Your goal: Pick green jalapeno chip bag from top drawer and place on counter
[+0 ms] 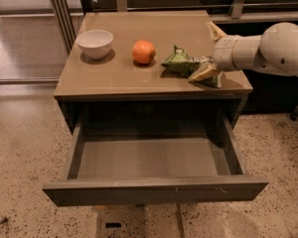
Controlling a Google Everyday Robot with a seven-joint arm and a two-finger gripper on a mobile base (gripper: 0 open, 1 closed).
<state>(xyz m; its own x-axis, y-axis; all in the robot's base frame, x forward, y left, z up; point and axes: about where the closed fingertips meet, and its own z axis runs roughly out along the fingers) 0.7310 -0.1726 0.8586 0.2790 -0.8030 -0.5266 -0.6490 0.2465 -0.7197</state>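
The green jalapeno chip bag [181, 63] lies on the counter [114, 81] at its right side, just right of the orange. My gripper [210, 52] is at the bag's right end with its fingers spread apart: one fingertip [216, 31] stands above and behind the bag, the other [203, 73] rests at the bag's right edge. The gripper holds nothing. The top drawer [154, 190] is pulled fully out below the counter, and its grey inside is bare.
A white bowl [95, 42] stands at the counter's back left and an orange fruit [143, 51] near the middle. My white arm [273, 51] reaches in from the right. Speckled floor surrounds the cabinet; metal posts and a rail stand behind it.
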